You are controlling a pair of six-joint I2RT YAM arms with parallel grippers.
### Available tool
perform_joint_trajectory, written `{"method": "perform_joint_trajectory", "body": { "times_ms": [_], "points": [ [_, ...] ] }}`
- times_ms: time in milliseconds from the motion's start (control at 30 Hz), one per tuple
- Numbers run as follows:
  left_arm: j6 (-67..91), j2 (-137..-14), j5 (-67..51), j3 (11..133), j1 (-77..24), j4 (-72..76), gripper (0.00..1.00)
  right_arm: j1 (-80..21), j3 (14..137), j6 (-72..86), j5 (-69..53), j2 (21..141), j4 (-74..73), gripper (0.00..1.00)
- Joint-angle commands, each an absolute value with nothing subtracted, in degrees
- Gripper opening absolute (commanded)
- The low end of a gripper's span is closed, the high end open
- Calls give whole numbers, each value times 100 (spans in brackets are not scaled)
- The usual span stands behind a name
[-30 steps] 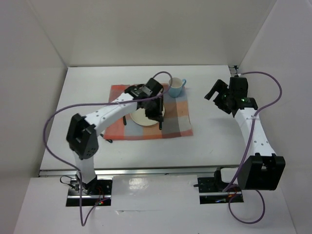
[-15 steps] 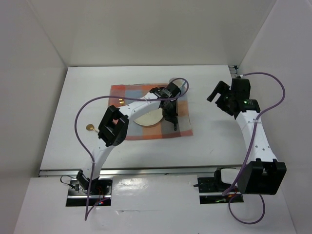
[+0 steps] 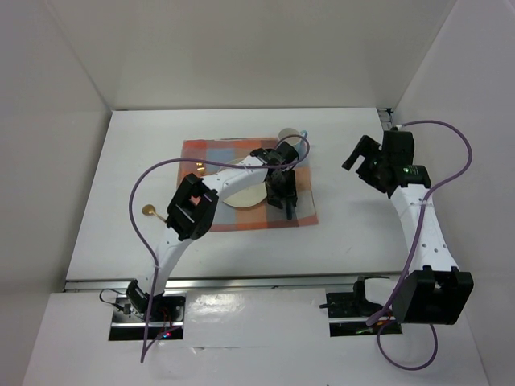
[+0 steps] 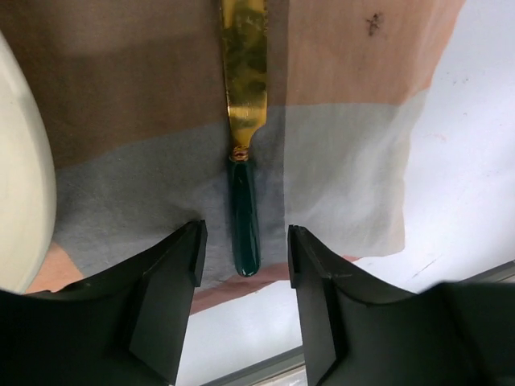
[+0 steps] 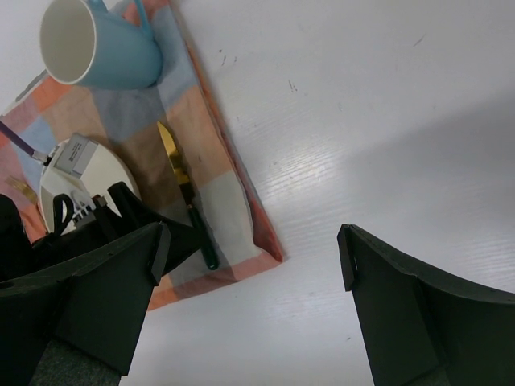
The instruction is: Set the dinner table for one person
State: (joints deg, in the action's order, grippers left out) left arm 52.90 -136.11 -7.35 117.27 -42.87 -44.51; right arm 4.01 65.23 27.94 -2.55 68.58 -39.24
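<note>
A knife [image 4: 244, 205] with a gold blade and dark green handle lies flat on the checked cloth [image 3: 302, 201], right of the cream plate [image 3: 239, 195]. My left gripper [image 3: 286, 203] hovers over the handle end, open; its black fingers [image 4: 173, 273] stand either side of the handle without touching it. The light blue mug [image 5: 109, 50] stands at the cloth's far right corner. My right gripper [image 3: 360, 155] is open and empty above the bare white dinner table [image 3: 362, 233], right of the cloth.
A gold spoon [image 3: 150, 211] lies on the table left of the cloth. Another small gold piece [image 3: 197, 167] rests on the cloth's left part. The left arm's purple cable [image 3: 141, 189] loops over the table's left side. White walls enclose three sides.
My left arm swung right from over the plate to the cloth's right side, and its jaws opened, leaving the knife on the cloth. The right arm barely moved.
</note>
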Motion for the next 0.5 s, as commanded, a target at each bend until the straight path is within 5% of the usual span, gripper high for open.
{"method": "perform_joint_trajectory", "body": {
  "times_ms": [0, 200, 333, 400, 467],
  "points": [
    [5309, -13097, -633, 11698, -4341, -4395, 62, 439, 6609, 2698, -202, 6662, -4043, 99],
    [4914, -12043, -107, 11717, -4342, -4781, 50, 439, 6609, 2646, -149, 6609, -4043, 99],
    [5035, -10386, 887, 10132, -4036, -5184, 41, 439, 6662, 2646, -202, 6609, -3991, 99],
    [5289, -9811, 888, 9259, -3316, -5186, 41, 439, 6662, 2593, -202, 6609, -3912, 99],
    [5379, -9014, 766, 7915, -2414, -4924, 55, 492, 6592, 2593, -447, 6609, -3806, 99]
  ]
}}
